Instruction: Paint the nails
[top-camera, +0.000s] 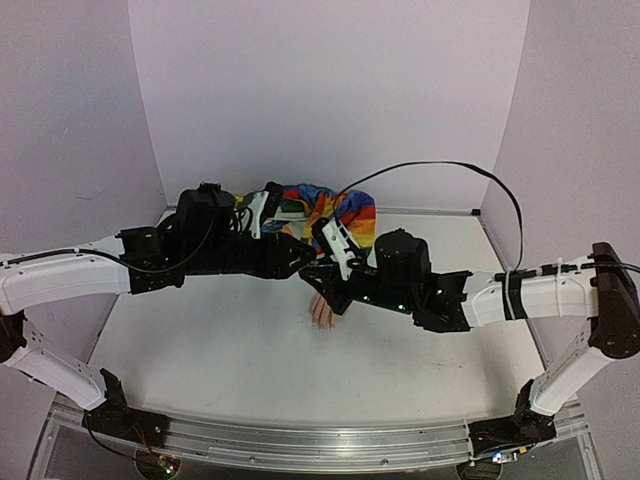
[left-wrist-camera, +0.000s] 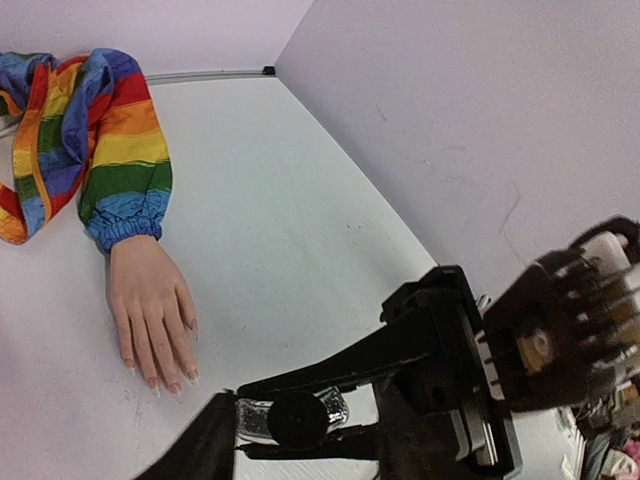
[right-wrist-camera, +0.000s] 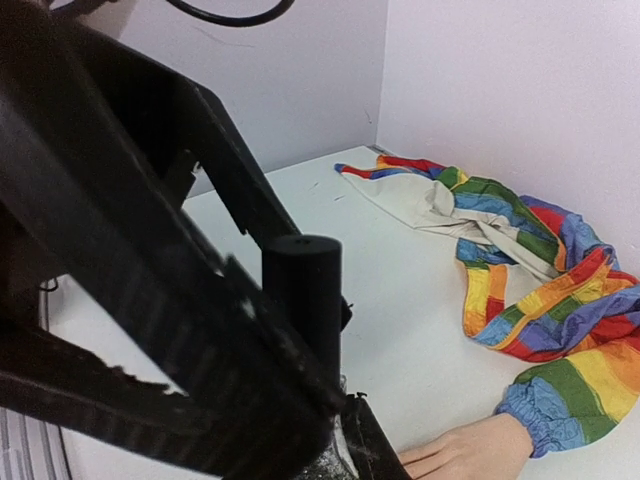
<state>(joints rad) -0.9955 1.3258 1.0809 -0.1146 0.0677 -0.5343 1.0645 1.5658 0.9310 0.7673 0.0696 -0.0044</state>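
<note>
Nails (left-wrist-camera: 153, 382): on the fingertips of the mannequin hand (left-wrist-camera: 150, 310), which lies palm down, flat on the white table (left-wrist-camera: 300, 220), near the middle. Too small to tell if any paint is on them. Fingers point toward the arm bases. The wrist goes into a rainbow sleeve (left-wrist-camera: 120, 160), bunched up toward the back wall.

Bottle (left-wrist-camera: 330, 410): small, clear glass, black cap (left-wrist-camera: 297, 418), just off the fingertips and not touching them. Held above the table rather than standing on it.

Right gripper (top-camera: 322, 278): clamped on the bottle, one finger on each side of the glass.

Left gripper (top-camera: 297, 256): right at the cap end, nose to nose with the right one. Both fingers show in its wrist view, one on each side of the cap, but I can't tell whether its jaws grip the cap or stand off it.

In the top view both grippers sit over the hand, with only its fingers showing.
</note>
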